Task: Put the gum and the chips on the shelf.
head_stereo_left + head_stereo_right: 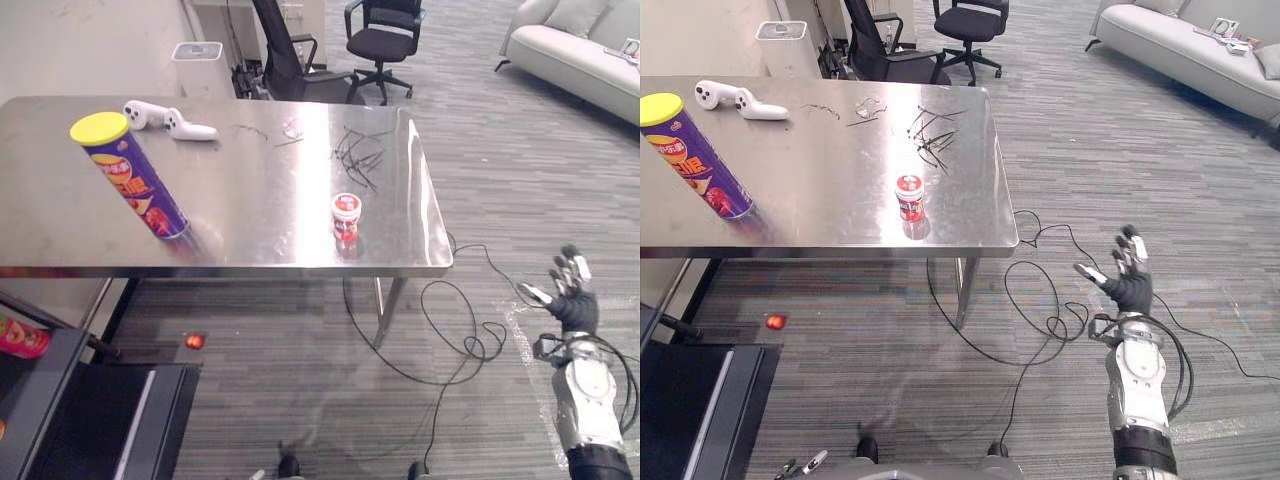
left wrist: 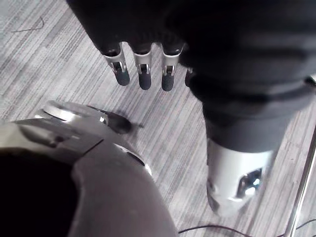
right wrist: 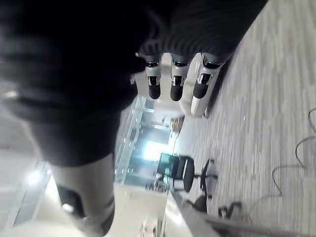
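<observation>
A tall purple chips can point(image 1: 130, 182) with a yellow lid stands upright at the left of the steel table point(image 1: 250, 200). The small red and white gum bottle point(image 1: 346, 221) stands upright near the table's front right edge. My right hand point(image 1: 572, 291) is raised over the floor, well right of the table and apart from both, open with fingers spread and nothing in it. In the left wrist view my left hand point(image 2: 143, 69) hangs above the carpet with straight fingers and holds nothing. A black shelf point(image 1: 60, 400) sits low at the front left.
Two white controllers point(image 1: 170, 121) and a scatter of thin black ties point(image 1: 358, 155) lie on the far side of the table. A pink chips can point(image 1: 20, 336) lies on the shelf. A small red object point(image 1: 194, 341) lies under the table. Office chairs point(image 1: 382, 40) and a sofa point(image 1: 580, 55) stand behind.
</observation>
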Tool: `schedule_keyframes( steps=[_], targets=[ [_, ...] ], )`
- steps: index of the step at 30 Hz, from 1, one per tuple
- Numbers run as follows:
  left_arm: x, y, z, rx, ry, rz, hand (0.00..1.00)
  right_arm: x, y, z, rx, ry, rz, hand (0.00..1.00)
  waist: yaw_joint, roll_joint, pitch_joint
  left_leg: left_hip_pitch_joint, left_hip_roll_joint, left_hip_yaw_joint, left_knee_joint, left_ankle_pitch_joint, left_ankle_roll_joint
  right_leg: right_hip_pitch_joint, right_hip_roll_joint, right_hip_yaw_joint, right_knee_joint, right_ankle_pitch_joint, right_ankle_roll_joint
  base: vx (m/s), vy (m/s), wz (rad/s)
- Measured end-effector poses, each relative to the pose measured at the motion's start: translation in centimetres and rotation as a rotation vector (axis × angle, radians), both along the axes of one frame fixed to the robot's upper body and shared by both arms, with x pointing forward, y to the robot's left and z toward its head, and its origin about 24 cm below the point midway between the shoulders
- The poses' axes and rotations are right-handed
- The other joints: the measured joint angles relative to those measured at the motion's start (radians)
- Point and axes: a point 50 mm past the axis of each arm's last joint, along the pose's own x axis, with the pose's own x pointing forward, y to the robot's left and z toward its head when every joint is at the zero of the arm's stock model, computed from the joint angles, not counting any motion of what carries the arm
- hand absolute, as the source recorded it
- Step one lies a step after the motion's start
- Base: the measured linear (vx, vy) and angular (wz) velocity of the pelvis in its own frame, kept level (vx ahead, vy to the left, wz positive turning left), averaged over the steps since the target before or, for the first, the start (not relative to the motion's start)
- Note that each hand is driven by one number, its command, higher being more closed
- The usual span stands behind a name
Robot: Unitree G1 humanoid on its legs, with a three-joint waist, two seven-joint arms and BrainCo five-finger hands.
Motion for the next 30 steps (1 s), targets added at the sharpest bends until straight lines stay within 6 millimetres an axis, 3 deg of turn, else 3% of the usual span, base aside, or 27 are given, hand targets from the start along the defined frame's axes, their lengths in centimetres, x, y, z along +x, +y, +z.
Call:
schedule_keyframes(
  steps=[6, 21, 30],
  targets=[
    [0.0, -0.1, 0.0, -0.016, -0.007, -0.012, 0.0, 2.2, 2.9, 1.1, -0.05, 0.022, 0.226, 0.0, 0.003, 0.0, 0.0, -0.012, 0.0, -0.023, 0.0, 0.006, 0.003, -0.002, -0.002, -0.024, 0.015, 0.001, 0.0, -0.01, -0.002, 0.11],
    [-0.5, -0.4, -0.1, -0.024, 0.01, -0.05, 0.0, 5.8, 7.7, 5.1, -0.15, -0.039, 0.49, 0.0, 0.032, 0.023, 0.017, -0.058, -0.003, -0.102, -0.004, 0.048, 0.005, 0.002, -0.003, -0.088, 0.017, 0.0, 0.0, -0.04, -0.008, 0.14],
    [-0.4, -0.5, -0.1, -0.036, 0.0, -0.065, 0.0, 7.1, 8.5, 6.3, -0.17, -0.048, 0.551, 0.0, 0.054, 0.02, 0.042, -0.07, -0.008, -0.146, -0.005, 0.063, 0.006, 0.019, -0.003, -0.124, 0.014, 0.0, 0.0, -0.03, -0.008, 0.13]
  ],
)
